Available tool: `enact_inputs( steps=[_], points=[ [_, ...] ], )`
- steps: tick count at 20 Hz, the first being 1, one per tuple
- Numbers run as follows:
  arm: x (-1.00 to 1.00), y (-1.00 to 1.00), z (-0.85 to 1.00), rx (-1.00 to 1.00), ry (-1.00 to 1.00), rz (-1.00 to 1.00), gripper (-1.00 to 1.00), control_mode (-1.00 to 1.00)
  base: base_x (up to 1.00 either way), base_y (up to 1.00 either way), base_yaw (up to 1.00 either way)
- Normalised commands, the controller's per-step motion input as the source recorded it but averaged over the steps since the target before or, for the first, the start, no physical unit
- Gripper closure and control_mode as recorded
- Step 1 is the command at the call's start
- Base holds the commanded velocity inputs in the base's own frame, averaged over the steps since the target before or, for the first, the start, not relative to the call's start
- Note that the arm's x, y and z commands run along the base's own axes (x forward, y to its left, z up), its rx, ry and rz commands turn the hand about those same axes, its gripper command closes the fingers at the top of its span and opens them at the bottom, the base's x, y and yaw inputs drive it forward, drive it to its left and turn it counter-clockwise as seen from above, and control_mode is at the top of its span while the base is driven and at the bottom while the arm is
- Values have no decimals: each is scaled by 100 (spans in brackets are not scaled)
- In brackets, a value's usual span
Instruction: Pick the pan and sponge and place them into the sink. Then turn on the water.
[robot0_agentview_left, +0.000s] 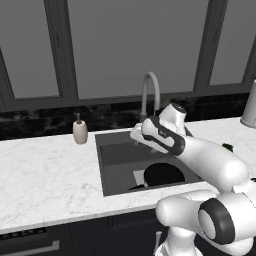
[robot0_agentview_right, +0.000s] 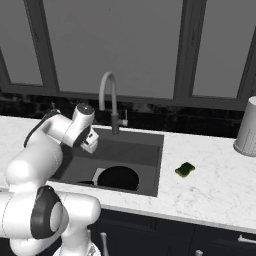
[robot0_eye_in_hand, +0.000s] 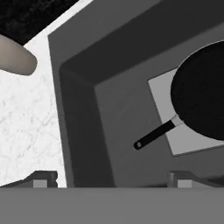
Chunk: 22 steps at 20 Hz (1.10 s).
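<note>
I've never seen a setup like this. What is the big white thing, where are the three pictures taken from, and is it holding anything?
The white thing is a robot arm in a computer-drawn kitchen. Two pictures come from cameras behind it, one to its left and one to its right; the third looks down from a camera on its hand. The hand's gripper hangs over the sink, with its two fingers spread apart and nothing between them. The black pan already lies in the sink, its thin handle visible from the hand camera. The green-and-yellow sponge sits on the marble counter to the right of the sink. A soap bottle stands to the left. No water runs from the faucet.
</note>
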Motion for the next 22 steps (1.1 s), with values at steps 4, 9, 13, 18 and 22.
enact_inputs(
  steps=[4, 9, 13, 18, 22],
  points=[
    [-18, 0, 0, -14, -3, 3, -100, -100, 0, 0, 0],
    [-19, 0, 0, -22, 0, 0, -100, -100, 0, 0, 0],
    [-10, -8, 8, -25, 2, 0, -100, -100, 0, 0, 0],
    [-2, -31, 24, -22, 12, 1, -100, -100, 0, 0, 0],
    [-1, -44, 19, -23, 18, 0, -100, -100, 0, 0, 0]
  ],
)
